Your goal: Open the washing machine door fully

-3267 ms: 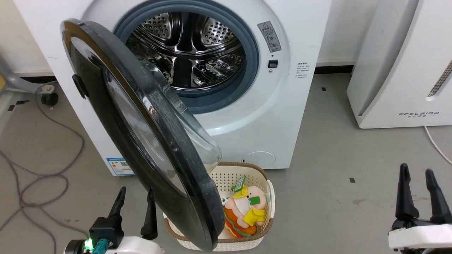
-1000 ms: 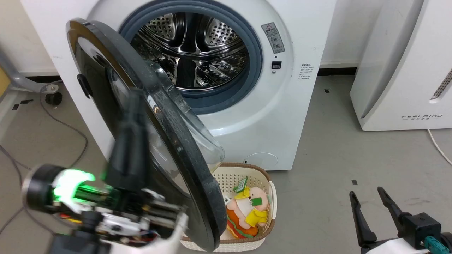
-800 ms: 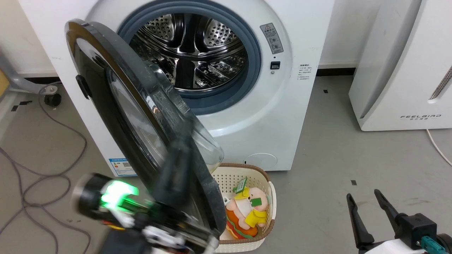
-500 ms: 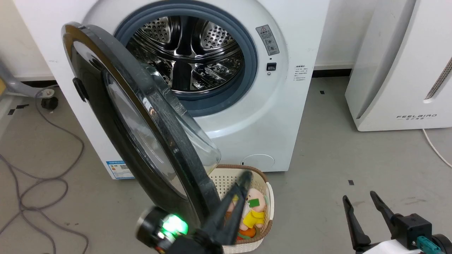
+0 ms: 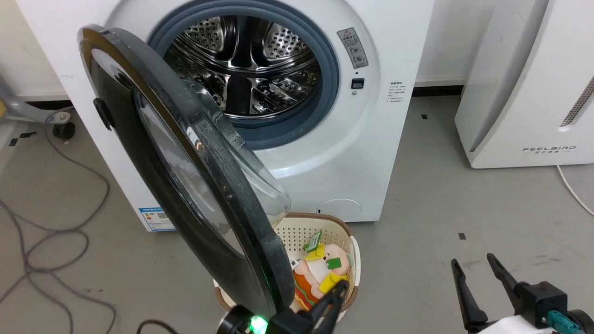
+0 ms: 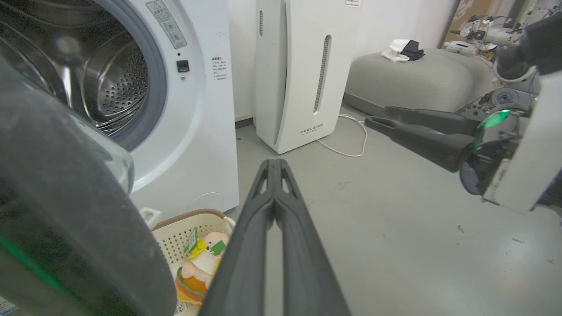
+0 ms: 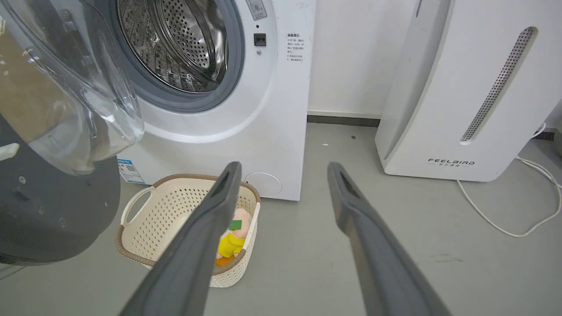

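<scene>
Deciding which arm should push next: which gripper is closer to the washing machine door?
Left. The left gripper sits just beside the lower edge of the door, by the basket, fingers shut. The right gripper is well off to the right over the floor, open.

Washing machine door (image 5: 153, 153) juts fwd from left side of washing machine (image 5: 352, 153), over basket (image 5: 325, 217) on floor (image 5: 441, 195) w/ toy (image 5: 325, 269) inside. Appliance (image 5: 524, 93) stands right of machine; cables (image 5: 86, 239) lie on floor left.
</scene>
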Controlling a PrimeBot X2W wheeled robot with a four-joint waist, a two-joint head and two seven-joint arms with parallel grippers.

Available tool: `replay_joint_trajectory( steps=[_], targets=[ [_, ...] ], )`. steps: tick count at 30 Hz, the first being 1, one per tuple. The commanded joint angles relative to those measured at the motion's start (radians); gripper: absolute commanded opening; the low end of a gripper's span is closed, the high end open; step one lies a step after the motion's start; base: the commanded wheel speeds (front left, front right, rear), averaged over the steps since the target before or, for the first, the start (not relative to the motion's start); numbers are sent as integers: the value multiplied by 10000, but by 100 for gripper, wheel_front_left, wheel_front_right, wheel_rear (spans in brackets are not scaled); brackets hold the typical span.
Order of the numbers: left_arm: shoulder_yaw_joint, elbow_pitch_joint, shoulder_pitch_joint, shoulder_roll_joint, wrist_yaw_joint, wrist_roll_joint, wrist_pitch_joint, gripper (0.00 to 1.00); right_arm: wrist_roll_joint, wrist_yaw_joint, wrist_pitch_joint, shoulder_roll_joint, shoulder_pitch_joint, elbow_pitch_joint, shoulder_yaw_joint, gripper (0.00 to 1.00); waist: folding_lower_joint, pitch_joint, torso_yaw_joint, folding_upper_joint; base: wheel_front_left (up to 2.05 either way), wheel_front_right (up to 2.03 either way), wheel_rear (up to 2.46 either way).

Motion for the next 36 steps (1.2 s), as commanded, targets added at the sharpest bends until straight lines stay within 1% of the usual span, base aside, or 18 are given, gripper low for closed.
replay_joint_trajectory(
  steps=[1,8,12,16,25,32,36],
  targets=[
    [69,339,-373,-69,131,-35,-85,0,103,6,11,41,-136,49,14,100,0,16,-30,-1,0,0,0],
    [424,1581,-1236,-133,790,-370,-650,0,231,6,-1,41,-144,221,78,100,0,40,-213,-1,0,0,0],
    [474,1879,-1518,-145,1073,-530,-987,0,292,6,-61,41,-105,295,10,100,0,25,-278,-1,0,0,0],
    [567,2021,-1572,-147,1321,-629,-973,0,345,6,-92,41,-85,367,-20,100,0,14,-276,-1,0,0,0],
    [835,1621,-1164,73,1791,-729,-681,0,517,6,-174,41,-92,555,-29,100,0,-4,-77,-1,0,0,0],
    [892,914,-689,280,2037,-800,-342,0,591,6,-256,41,-65,645,-119,100,0,-13,315,-1,0,0,0],
    [843,668,-583,421,1998,-799,-344,0,645,6,-379,41,-89,557,-91,100,0,7,598,-1,0,0,0]
  ],
)
